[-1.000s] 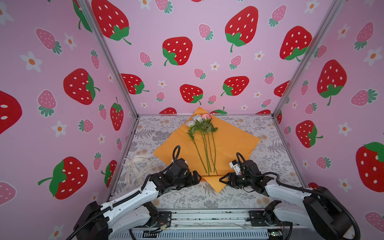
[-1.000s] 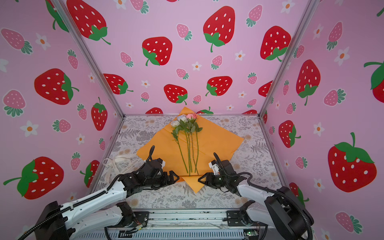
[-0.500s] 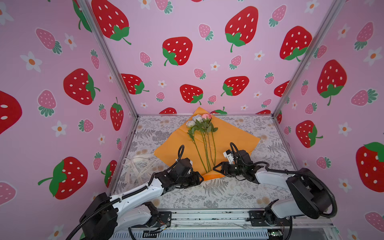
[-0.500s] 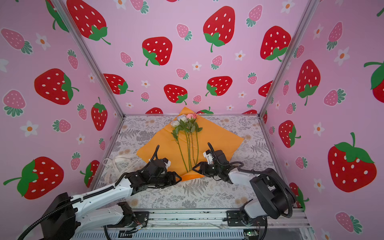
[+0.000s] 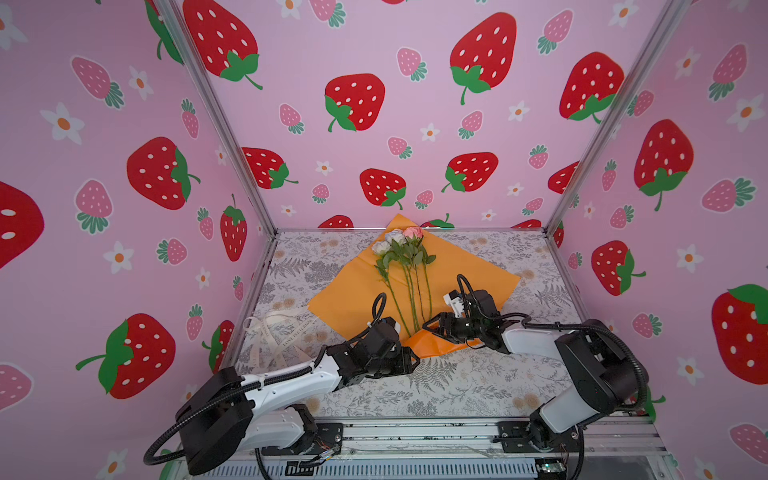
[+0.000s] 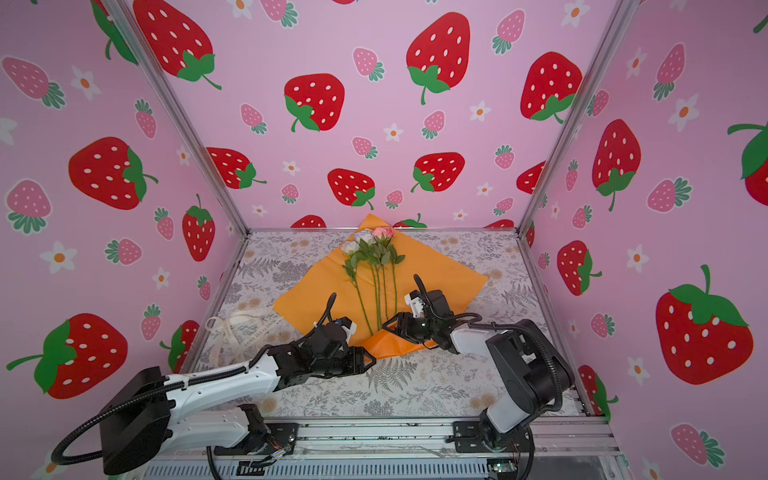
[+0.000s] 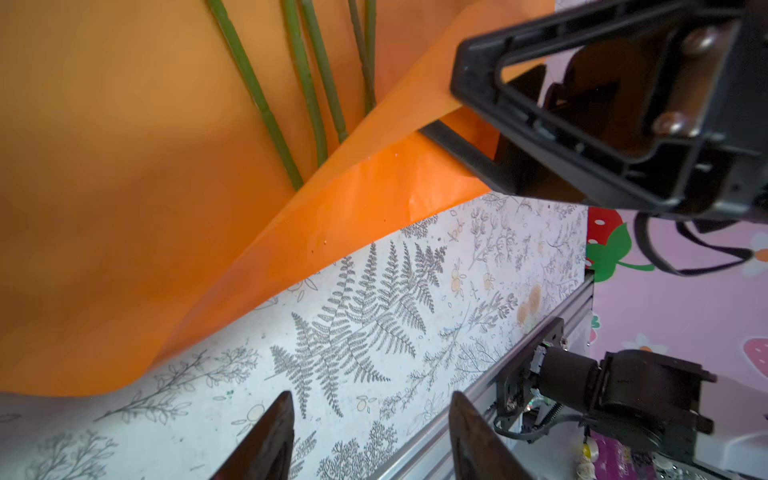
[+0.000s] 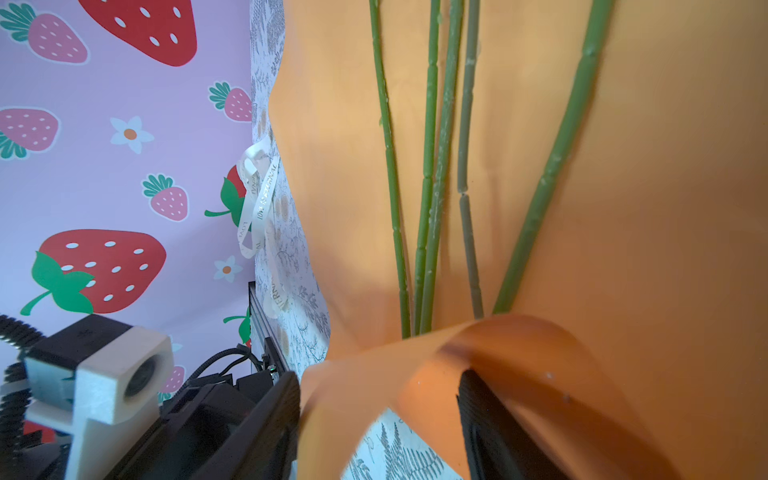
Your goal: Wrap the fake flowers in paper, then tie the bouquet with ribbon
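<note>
- Near bench [image 5: 457, 374] front edge: right tool [image 5: 430, 328] open astride orange paper's [image 5: 361, 291] folded-up corner; left tool [image 5: 413, 360] open, empty.
- Bouquet [image 5: 409, 266] mid-bench on the sheet, barely wrapped; ribbon [image 5: 274, 332] unused by left edge; tying remains.

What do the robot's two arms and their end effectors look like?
The left arm and right arm have white shells and black joints; a black ribbed cable loops beside each. The left end effector and right end effector are black, each with two flat tapering fingers. A white-cased camera sits on each wrist.
</note>
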You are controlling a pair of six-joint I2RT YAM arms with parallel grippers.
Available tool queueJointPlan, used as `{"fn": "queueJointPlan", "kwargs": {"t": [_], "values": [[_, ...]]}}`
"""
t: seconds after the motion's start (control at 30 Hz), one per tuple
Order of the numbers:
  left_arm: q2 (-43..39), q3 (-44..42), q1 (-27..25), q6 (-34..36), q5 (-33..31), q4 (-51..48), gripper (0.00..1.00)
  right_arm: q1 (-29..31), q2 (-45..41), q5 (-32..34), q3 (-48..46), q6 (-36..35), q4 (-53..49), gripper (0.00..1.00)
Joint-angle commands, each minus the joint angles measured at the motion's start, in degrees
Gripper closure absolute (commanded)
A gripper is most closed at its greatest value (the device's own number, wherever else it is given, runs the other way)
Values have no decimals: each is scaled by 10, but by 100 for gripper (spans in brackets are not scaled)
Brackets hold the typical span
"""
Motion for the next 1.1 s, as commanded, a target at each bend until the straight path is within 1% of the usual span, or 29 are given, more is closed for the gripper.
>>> {"fn": "queueJointPlan", "kwargs": {"t": [0.0, 0.1, 0.17, 0.23, 0.33, 0.4, 0.47, 0.67, 0.73, 0.8, 0.87, 0.9, 0.97, 1.07], "values": [[29, 42, -1, 13, -53, 16, 39, -9, 18, -5, 13, -1, 11, 36], [62, 56, 2, 12, -71, 33, 40, -11, 22, 1, 12, -3, 10, 36], [82, 64, 5, 5, -80, 34, 42, -12, 25, 1, 11, -5, 9, 36], [97, 60, 5, -21, -101, 39, 45, -13, 22, 3, 7, -5, 7, 36], [120, 42, 10, -56, -106, 70, 51, -14, 5, 12, 4, -12, 0, 36], [130, 38, 11, -69, -111, 72, 54, -15, -13, 16, 5, -19, -10, 36], [134, 33, 12, -77, -118, 72, 54, -17, -34, 25, 8, -31, -32, 35], [135, 19, 21, -89, -118, 72, 54, -19, -124, 95, 3, -69, -121, 33], [136, 17, 23, -89, -115, 73, 54, -19, -152, 102, -7, -76, -144, 33], [137, 16, 24, -88, -113, 75, 54, -17, -175, 89, -25, -80, -158, 39], [142, 19, 24, -84, -111, 74, 54, -9, -187, 85, -37, -93, -184, 53], [145, 22, 25, -82, -109, 73, 54, -3, -189, 91, -38, -108, -209, 61], [149, 29, 25, -79, -105, 69, 54, 9, -188, 110, -41, -134, -245, 71], [150, 32, 25, -79, -104, 66, 54, 15, -177, 134, -45, -150, -271, 82]]}}
